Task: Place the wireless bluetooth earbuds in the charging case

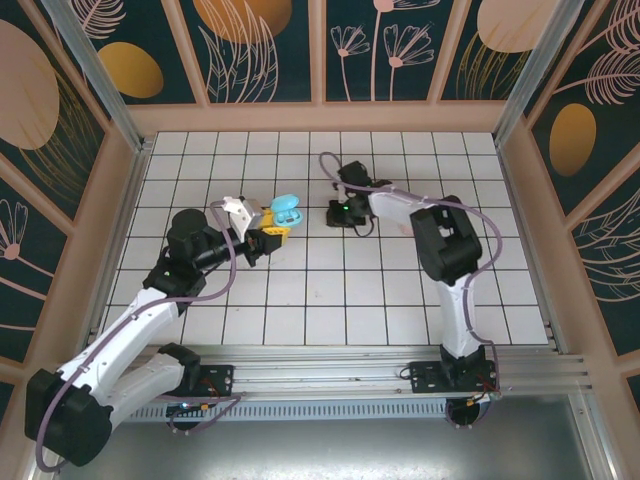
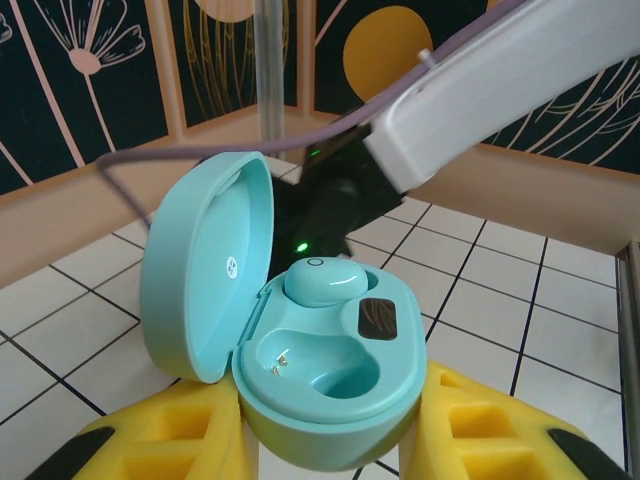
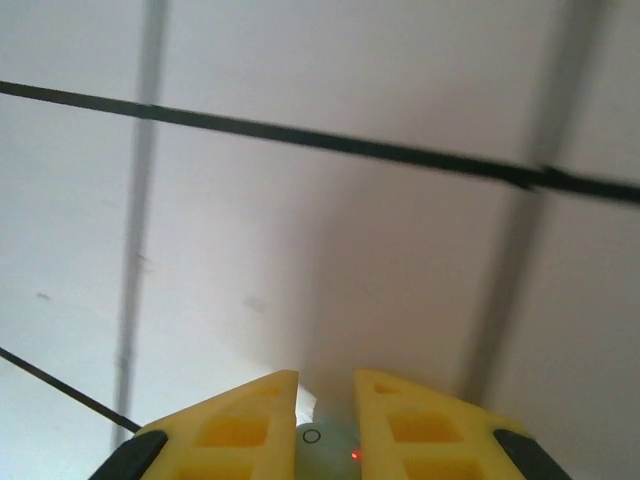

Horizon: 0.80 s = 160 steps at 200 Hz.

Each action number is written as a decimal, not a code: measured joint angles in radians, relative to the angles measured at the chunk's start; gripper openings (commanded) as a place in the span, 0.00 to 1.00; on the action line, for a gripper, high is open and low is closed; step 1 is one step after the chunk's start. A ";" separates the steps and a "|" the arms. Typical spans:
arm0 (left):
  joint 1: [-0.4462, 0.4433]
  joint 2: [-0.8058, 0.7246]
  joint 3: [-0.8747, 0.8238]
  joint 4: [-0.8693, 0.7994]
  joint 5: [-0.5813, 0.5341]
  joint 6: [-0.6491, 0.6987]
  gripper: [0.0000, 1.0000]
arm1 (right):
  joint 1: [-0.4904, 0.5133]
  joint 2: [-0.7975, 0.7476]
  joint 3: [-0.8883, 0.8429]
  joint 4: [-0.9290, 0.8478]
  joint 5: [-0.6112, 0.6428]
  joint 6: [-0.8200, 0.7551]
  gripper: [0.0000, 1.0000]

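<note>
Your left end effector (image 2: 335,440), two yellow ribbed plastic fingers, was clamped on the lower half of a light teal, egg-shaped plastic charging case (image 2: 330,395). The case's hinged lid was tipped back open. One smooth, glossy teal earbud (image 2: 325,281) sat in the case's far socket. The near socket (image 2: 320,365), a rounded hollow with tiny metal contacts, was empty. A small dark patch (image 2: 378,318) lay on the case deck beside the seated bud.

Your right end effector (image 3: 325,380) was narrowed on a second pale teal earbud (image 3: 322,445), tiny and rounded, with a red light glowing on it. It was low over the white, black-gridded worktop (image 3: 300,250), near the case. Whether the bud touched the surface could not be told.

The step in hand looked to be bringing this bud to the empty socket. It would have gone best if you held the case level and firm and turned the bud to match the hollow. You would then lower it straight and let go only once it had settled, since the slick plastic could slip.
</note>
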 measured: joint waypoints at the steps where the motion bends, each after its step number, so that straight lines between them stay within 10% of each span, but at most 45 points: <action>1: 0.000 0.001 0.000 0.000 0.000 0.000 0.21 | -0.003 -0.006 -0.009 0.002 0.000 0.002 0.16; 85: 0.000 0.050 0.027 0.005 0.000 0.008 0.21 | -0.092 -0.274 -0.349 0.069 0.021 0.313 0.34; 160: 0.000 0.074 0.049 0.018 0.000 0.019 0.21 | -0.188 -0.369 -0.361 0.069 -0.084 0.264 0.31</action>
